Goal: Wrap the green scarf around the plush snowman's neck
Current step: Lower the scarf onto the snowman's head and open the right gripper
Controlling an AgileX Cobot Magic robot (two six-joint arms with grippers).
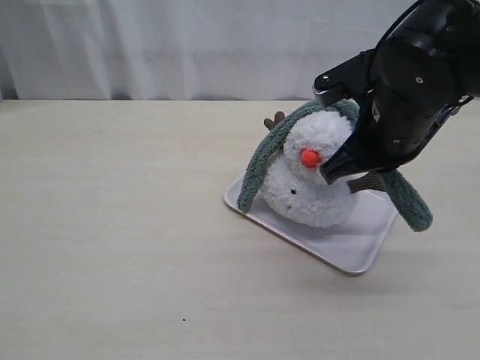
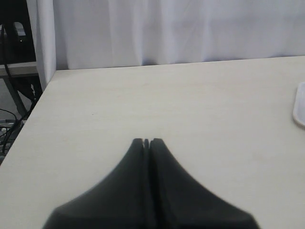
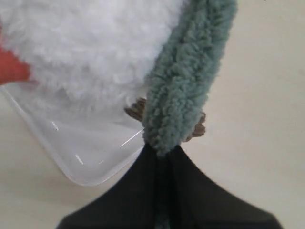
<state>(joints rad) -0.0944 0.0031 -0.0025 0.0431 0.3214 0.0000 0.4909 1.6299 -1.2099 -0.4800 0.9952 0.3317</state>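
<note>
Halfway-ish: right gripper (image 3: 162, 151) pinches the green scarf (image 1: 259, 169) draped behind the plush snowman (image 1: 311, 191) beside it (ends uncrossed); left gripper (image 2: 147, 141) closed, empty.

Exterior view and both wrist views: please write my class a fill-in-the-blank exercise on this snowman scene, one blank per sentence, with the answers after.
1. The fluffy white plush snowman sits on a flat white rectangular ____.
2. The fuzzy grey-green knitted scarf is pinched by the black gripper of the ____ arm.
3. The left gripper is shut and holds ____.
Missing words: tray; right; nothing.
</note>
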